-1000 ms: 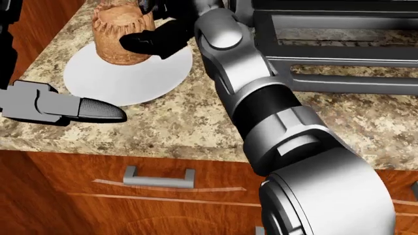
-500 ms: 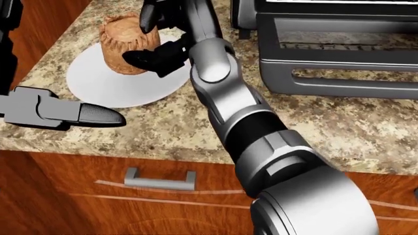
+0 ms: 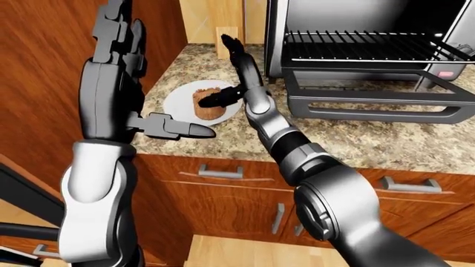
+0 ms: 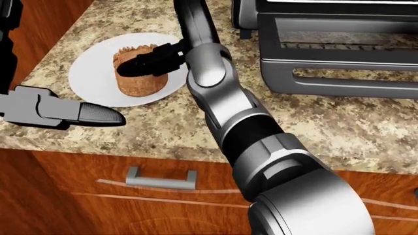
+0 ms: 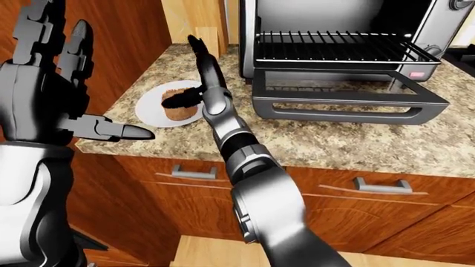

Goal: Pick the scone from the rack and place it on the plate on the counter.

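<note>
The scone point(image 4: 139, 72) is seen standing upright on the white plate point(image 4: 91, 73), toward its 3 o'clock side in the head view, with the right hand point(image 4: 171, 46) spread open and one dark finger point(image 4: 149, 60) laid across its top. A careless withdrawal could drag or tip the scone off the plate onto the counter point(image 4: 313, 122). The left hand point(image 3: 122, 39) is held open, well clear.

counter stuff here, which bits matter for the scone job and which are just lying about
Job:
scone, standing on the plate
plate
rack in the oven
right hand, fingers open by the scone

Just there:
oven, door down
left hand, raised, open, holding nothing
drawers under the counter
</note>
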Available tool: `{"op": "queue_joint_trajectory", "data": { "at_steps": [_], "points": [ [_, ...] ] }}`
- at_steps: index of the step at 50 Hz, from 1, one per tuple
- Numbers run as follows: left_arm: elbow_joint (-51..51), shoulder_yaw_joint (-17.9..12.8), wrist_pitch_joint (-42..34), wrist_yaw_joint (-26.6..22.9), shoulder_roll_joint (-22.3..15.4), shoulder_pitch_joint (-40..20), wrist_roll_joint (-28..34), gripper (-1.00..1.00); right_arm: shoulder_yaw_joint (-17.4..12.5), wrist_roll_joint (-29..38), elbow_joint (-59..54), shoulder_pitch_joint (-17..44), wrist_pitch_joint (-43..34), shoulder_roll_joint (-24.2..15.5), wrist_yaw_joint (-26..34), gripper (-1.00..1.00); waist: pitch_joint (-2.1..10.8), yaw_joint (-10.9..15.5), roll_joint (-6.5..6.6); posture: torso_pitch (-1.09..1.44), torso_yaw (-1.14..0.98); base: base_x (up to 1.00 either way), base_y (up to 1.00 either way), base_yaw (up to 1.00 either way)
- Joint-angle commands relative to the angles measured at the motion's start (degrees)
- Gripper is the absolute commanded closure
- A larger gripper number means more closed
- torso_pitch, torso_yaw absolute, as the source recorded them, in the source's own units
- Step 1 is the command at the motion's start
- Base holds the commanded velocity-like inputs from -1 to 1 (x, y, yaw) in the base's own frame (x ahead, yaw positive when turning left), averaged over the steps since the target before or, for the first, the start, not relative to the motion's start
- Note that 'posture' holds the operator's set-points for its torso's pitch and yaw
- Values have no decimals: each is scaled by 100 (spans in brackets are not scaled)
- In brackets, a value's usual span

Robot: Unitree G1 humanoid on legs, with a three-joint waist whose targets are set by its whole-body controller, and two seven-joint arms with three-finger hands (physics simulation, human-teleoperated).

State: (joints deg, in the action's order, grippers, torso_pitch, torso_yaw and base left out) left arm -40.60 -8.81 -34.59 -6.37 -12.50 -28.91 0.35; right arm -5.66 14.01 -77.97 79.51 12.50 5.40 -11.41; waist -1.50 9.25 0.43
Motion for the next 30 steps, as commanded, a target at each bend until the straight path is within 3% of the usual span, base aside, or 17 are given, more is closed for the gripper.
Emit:
{"op": "queue_joint_trajectory", "data": {
  "at_steps": [1, 16, 30],
  "points": [
    [-129, -47, 148, 33, -32, -130, 4, -100, 4, 5, 238, 236, 168, -46, -19, -100, 157, 1, 33, 0, 18, 0, 0, 0],
    [-46, -23, 214, 38, -23, -133, 30, -100, 14, -234, 393, 434, 102, -102, 323, -100, 153, -6, 38, 0, 18, 0, 0, 0],
    [-103, -29, 30, 17, -82, -298, 46, -100, 114, -806, 1111, 1039, -415, -480, 757, -100, 123, -21, 35, 0, 18, 0, 0, 0]
  ]
}}
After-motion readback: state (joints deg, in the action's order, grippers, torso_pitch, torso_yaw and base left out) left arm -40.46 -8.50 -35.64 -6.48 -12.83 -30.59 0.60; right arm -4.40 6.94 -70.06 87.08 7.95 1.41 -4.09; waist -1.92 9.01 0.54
